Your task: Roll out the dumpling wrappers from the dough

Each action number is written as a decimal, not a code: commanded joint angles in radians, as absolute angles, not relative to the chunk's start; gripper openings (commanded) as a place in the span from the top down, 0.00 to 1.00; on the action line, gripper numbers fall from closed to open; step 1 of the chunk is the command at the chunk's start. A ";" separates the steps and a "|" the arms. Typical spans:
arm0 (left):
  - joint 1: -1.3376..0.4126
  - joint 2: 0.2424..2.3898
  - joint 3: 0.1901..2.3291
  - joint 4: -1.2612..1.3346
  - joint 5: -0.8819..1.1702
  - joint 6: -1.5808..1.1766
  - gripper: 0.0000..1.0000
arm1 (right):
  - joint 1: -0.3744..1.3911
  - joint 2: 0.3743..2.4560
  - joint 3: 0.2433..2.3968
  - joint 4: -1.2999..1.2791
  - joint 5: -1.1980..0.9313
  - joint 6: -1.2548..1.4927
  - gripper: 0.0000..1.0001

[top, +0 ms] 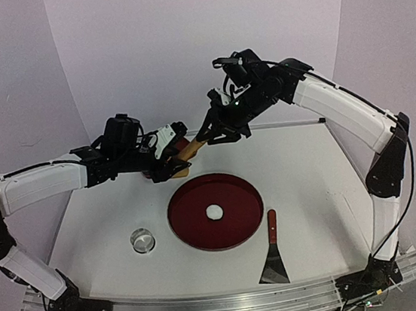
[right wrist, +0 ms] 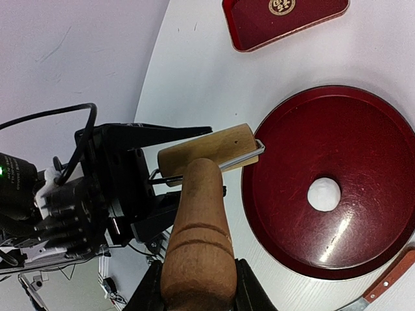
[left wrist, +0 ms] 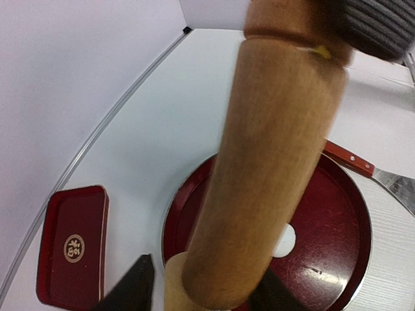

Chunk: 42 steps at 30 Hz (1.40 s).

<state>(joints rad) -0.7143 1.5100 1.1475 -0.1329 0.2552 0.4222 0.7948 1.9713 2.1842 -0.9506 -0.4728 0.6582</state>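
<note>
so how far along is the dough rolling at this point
Nothing looks rolled yet: the dough is a small unflattened lump on the red tray. In hand: the right gripper grips the rolling pin by its handle, with the left gripper straddling its roller. Left: flatten the dough, then probably cut discs with the ring cutter.

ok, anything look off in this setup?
Nothing spilled or damaged. The small white dough lump sits centred in the round red tray. Only oddity: the wooden roller hangs in mid-air, right hand gripping its handle, left hand at its barrel.
</note>
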 commanded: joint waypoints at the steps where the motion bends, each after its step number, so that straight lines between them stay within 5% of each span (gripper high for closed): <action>1: -0.715 1.525 1.197 -0.147 0.275 0.447 0.65 | 0.800 1.968 2.241 -0.897 -0.495 0.650 1.00; 9: -0.715 1.543 1.205 -0.188 0.270 0.473 0.71 | 0.800 1.971 2.265 -0.899 -0.488 0.653 1.00; 12: -0.716 1.545 1.214 -0.189 0.289 0.478 0.99 | 0.799 1.971 2.255 -0.898 -0.500 0.650 1.00; 14: -0.717 1.549 1.232 -0.195 0.295 0.478 1.00 | 0.800 1.970 2.242 -0.899 -0.503 0.651 0.98; 18: -0.717 1.540 1.248 -0.199 0.297 0.491 1.00 | 0.799 1.961 2.216 -0.899 -0.491 0.657 0.47; 20: -0.718 1.533 1.255 -0.209 0.303 0.502 1.00 | 0.799 1.960 2.212 -0.898 -0.484 0.657 0.38; 42: -0.744 1.546 1.282 -0.256 0.255 0.437 1.00 | 0.799 1.993 2.183 -0.896 -0.487 0.680 0.43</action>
<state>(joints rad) -0.7324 1.5723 1.2446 -0.3157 0.2532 0.4619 0.7929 1.9816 2.1949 -0.9199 -0.5083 0.6730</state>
